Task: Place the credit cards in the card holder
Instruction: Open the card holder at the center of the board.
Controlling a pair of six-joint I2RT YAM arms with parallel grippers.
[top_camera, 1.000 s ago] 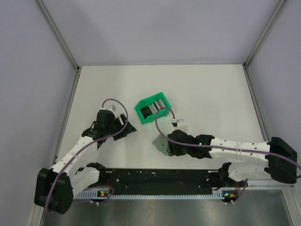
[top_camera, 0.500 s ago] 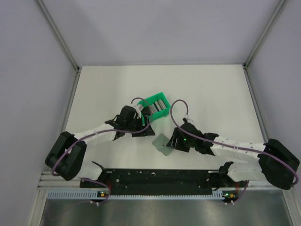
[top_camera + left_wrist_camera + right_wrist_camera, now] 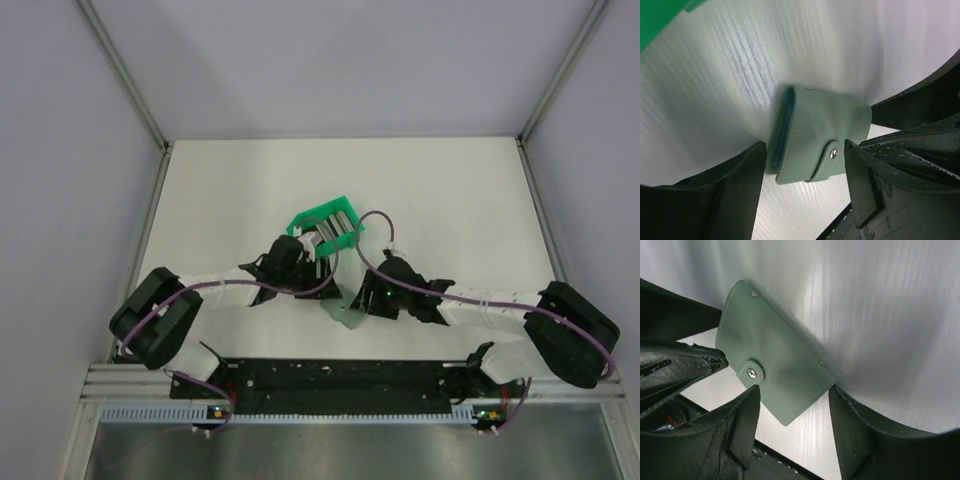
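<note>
- Grey-green card holder (image 3: pixel 345 308) lay flat on the white table (image 3: pixel 450 200), snapped shut, between the two grippers.
- Left gripper (image 3: pixel 805 167): jaws spread, holding nothing. The holder's strap end lay between its fingertips; contact could not be told.
- Right gripper (image 3: pixel 792 412): jaws apart, gripping nothing. One corner of the holder pointed into the gap.
- Credit cards (image 3: pixel 333 228) stood in the green bin (image 3: pixel 300 222), just beyond the left gripper.
</note>
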